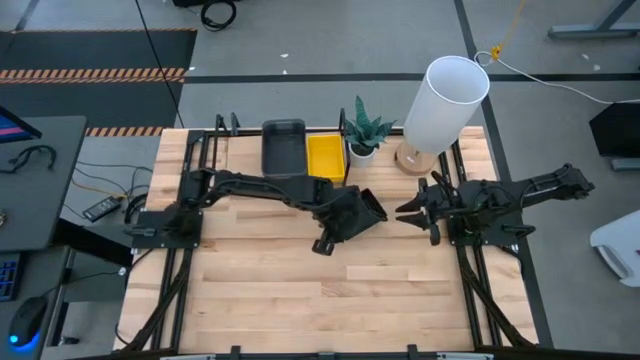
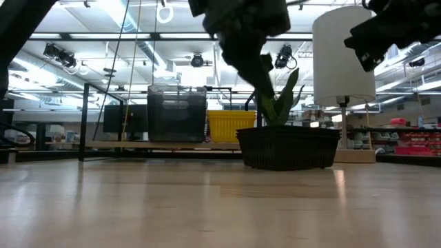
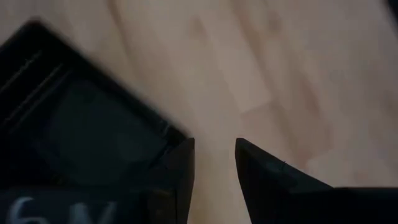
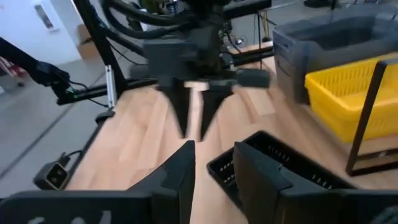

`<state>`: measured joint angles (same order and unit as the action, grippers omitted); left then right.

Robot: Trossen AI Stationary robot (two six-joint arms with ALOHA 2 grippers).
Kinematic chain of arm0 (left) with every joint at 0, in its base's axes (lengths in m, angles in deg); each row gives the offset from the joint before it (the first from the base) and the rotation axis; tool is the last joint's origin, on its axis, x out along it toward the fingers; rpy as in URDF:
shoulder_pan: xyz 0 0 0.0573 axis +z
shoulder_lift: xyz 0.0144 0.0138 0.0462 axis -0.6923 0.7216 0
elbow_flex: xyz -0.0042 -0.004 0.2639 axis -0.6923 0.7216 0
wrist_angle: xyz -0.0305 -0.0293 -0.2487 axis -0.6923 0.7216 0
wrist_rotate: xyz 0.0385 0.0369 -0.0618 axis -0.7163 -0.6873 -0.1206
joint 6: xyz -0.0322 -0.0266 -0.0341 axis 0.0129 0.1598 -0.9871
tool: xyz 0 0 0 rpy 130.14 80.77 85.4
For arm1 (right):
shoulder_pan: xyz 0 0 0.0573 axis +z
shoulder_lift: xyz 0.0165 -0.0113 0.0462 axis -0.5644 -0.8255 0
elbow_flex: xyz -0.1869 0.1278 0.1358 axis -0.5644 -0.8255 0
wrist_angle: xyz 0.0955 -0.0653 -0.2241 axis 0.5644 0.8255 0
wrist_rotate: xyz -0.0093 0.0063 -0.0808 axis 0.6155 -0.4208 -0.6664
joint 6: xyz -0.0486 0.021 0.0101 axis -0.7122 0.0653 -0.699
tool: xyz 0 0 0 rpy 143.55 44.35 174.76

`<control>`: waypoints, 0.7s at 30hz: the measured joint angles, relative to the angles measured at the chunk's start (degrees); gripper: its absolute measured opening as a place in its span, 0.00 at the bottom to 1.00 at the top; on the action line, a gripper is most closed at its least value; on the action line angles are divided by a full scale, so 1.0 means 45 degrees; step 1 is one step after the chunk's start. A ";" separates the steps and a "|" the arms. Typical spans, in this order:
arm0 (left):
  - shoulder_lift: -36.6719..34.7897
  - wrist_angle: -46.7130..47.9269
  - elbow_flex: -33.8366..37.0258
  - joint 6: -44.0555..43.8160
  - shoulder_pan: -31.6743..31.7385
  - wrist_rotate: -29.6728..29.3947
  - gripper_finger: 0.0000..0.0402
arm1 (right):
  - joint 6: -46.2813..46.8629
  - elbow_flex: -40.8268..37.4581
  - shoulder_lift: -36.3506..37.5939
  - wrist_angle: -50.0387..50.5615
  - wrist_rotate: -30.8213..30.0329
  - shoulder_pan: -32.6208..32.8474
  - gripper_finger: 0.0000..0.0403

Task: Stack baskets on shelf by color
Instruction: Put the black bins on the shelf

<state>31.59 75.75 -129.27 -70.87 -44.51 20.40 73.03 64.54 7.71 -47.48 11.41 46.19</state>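
Baskets already on the shelf (image 1: 215, 140): we see a dark grey basket (image 1: 284, 146) and a yellow basket (image 1: 325, 157) side by side. A black basket (image 2: 288, 147) sits on the table (image 1: 300, 280) between the arms (just in front of the plant (image 1: 365, 130)). The left gripper (image 1: 366, 208) hangs above its rim, fingers (image 3: 180, 168) narrowly parted, empty. The right gripper (image 1: 410, 212) faces it, fingers (image 4: 258, 171) likewise narrowly parted, holding nothing.
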 joint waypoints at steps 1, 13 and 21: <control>0.0115 0.0090 0.0003 0.0147 0.0062 -0.0103 0.31 | 0.0237 -0.0193 0.0184 -0.0029 0.0010 0.0031 0.28; 0.1206 0.0793 -0.0001 0.2272 0.0148 -0.2233 0.62 | 0.0403 -0.1466 0.2578 -0.0792 0.0962 0.0773 0.28; 0.1771 0.0572 -0.0001 0.2905 0.0109 -0.3228 0.56 | 0.1035 -0.2117 0.3150 -0.1129 0.0773 0.0845 0.28</control>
<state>39.56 78.33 -129.27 -57.80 -44.02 5.88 77.69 55.01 21.89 -52.56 14.89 50.00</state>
